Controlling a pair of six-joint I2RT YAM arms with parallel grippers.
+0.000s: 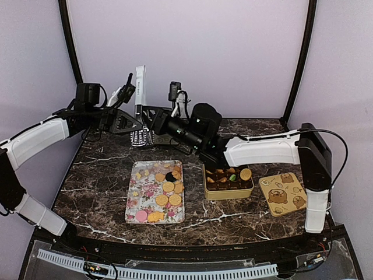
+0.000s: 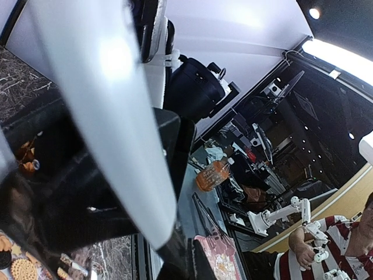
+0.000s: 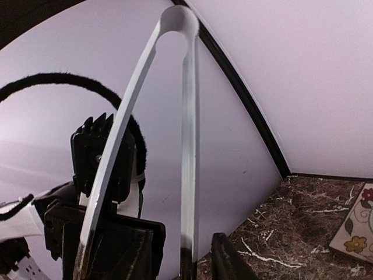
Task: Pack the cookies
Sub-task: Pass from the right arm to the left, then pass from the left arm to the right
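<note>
The cookies [image 1: 166, 186] lie on a floral tray [image 1: 135, 201] at the table's middle, and more sit in a gold tin [image 1: 228, 191]. Both arms meet at the back of the table around white tongs [image 1: 140, 87], which stand upright with the toothed head down. My left gripper [image 1: 129, 121] is shut on the tongs [image 2: 111, 116], whose blade fills the left wrist view. My right gripper [image 1: 152, 121] is at the tongs [image 3: 189, 146] too. Its jaws stand slightly apart, with a thin gap between one finger [image 3: 227, 262] and the tong blade.
The tin's lid [image 1: 282, 195], printed with bears, lies flat to the right of the tin. The right arm's white forearm [image 1: 262, 150] reaches over the table just behind the tin. Dark frame posts [image 1: 73, 46] stand at the back corners.
</note>
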